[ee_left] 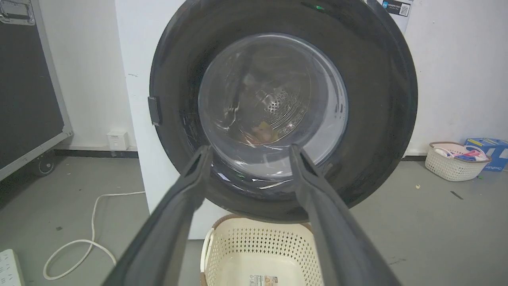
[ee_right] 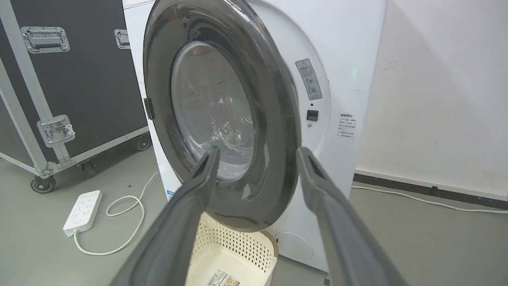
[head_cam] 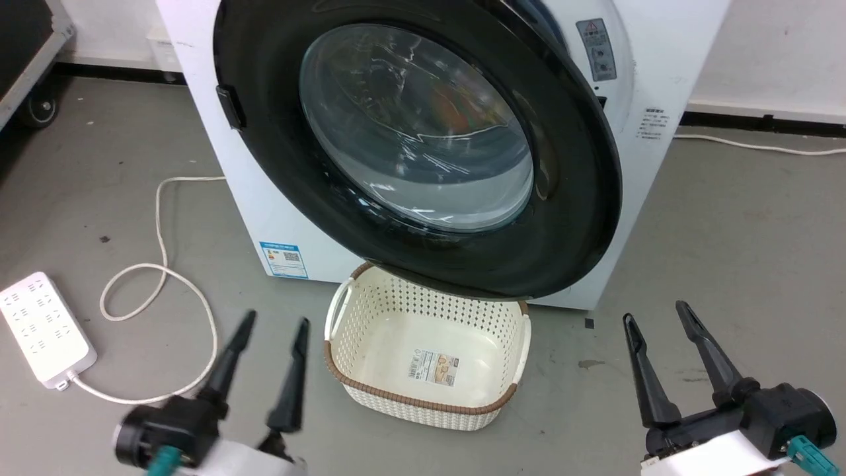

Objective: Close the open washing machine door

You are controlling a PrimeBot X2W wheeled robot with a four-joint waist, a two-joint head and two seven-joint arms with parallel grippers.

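The washing machine door (head_cam: 562, 198), black-rimmed with a clear glass bowl, stands partly swung out from the white washing machine (head_cam: 264, 198); a gap shows along its right edge. In the left wrist view the door (ee_left: 377, 99) faces me squarely; in the right wrist view the door (ee_right: 274, 119) is seen at an angle from the right. My left gripper (head_cam: 274, 324) is open, low at the lower left, well short of the door. My right gripper (head_cam: 655, 312) is open at the lower right, empty, also apart from the door. Colourful laundry shows dimly through the glass.
A cream perforated basket (head_cam: 423, 403) sits on the floor right under the door. A white power strip (head_cam: 43, 330) and its looping cable (head_cam: 162, 264) lie at the left. A black flight case (ee_right: 79, 79) on wheels stands left of the machine. A second basket (ee_left: 452, 161) stands far right.
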